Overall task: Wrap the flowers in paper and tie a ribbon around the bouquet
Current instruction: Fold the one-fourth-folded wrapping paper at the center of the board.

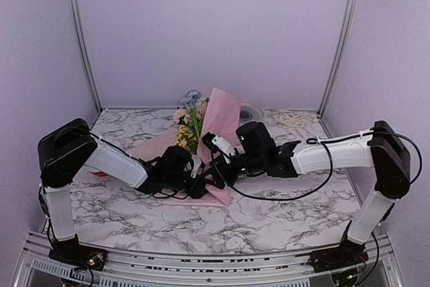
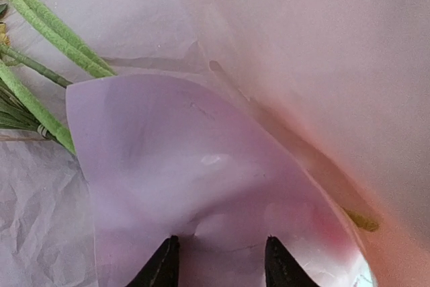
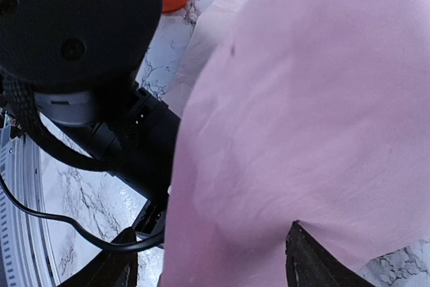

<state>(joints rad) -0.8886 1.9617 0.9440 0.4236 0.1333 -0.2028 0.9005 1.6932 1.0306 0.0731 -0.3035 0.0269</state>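
Top external view: both claws meet at the near end of the paper, its long axis running straight away from them, flowers at the far end. Right claw is spread wide with paper draped between its fingers, nothing pinched; left claw sits half apart on a curled fold, and I can't tell if it grips. Stems lie up-left of my left claw, so that one's nearer for the next roll.
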